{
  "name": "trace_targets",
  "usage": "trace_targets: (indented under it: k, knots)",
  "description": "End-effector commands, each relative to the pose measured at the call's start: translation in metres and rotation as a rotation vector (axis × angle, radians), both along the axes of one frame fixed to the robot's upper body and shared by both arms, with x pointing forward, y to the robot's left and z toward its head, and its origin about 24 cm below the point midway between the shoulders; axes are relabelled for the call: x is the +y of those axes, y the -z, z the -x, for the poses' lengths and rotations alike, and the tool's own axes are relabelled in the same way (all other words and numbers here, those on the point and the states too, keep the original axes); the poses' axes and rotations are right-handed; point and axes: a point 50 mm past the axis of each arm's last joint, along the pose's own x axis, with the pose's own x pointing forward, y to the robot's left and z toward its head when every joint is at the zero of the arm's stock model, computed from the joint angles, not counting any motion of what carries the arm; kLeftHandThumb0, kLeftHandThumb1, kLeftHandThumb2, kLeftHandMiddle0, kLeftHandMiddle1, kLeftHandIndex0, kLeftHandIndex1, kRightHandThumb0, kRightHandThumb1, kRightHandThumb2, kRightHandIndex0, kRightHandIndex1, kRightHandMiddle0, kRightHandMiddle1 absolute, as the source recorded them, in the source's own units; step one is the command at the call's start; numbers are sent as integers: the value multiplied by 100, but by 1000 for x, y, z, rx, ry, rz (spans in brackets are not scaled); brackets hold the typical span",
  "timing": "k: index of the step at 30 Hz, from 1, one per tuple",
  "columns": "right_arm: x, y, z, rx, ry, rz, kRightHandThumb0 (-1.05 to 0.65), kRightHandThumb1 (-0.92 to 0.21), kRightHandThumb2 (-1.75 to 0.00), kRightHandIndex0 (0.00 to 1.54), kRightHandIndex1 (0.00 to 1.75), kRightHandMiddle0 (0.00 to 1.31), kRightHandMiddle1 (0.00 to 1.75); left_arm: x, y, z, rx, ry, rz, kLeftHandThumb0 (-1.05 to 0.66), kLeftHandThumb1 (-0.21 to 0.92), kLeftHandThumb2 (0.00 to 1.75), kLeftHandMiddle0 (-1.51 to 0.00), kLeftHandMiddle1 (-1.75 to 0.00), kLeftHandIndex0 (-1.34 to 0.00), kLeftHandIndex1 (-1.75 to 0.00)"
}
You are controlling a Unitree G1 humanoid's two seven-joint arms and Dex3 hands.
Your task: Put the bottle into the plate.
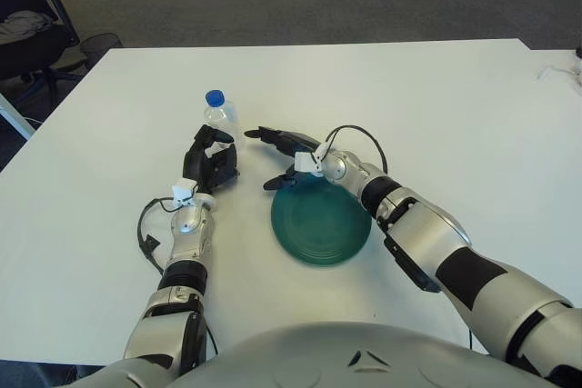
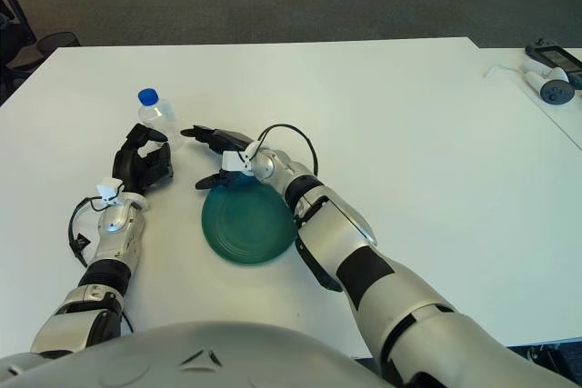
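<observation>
On the white table [image 1: 436, 106] in the left eye view, I'd steady the upright bottle [image 1: 219, 121] with my left hand [image 1: 211, 163], fingers curled just beside it, before lifting.

In the right eye view, my empty right hand [image 2: 221, 154] is spread wide beside the clear, blue-capped bottle, left of the teal plate [image 2: 247, 223].

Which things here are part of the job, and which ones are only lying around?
Part of the job:
- bottle, upright beside the left hand
- plate, green, nothing in it
- right hand, open, at the plate's far rim

Lying around:
- devices with cable at the table's far right edge
- office chair beyond the table
</observation>
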Motion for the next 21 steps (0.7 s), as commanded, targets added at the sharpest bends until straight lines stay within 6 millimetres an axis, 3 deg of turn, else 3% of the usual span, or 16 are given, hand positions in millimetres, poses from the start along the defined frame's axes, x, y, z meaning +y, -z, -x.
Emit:
trace_targets:
  k: [1, 21]
  knots:
    - [103, -22, 77, 107, -247, -255, -57, -52, -78, 10, 8, 0, 34, -14, 69, 59, 310, 32, 51, -39, 64, 90, -121, -175, -37, -174]
    - [104, -22, 78, 106, -248, -254, -57, -51, -79, 10, 8, 0, 34, -12, 69, 60, 306, 32, 50, -39, 64, 89, -121, -175, -37, -173]
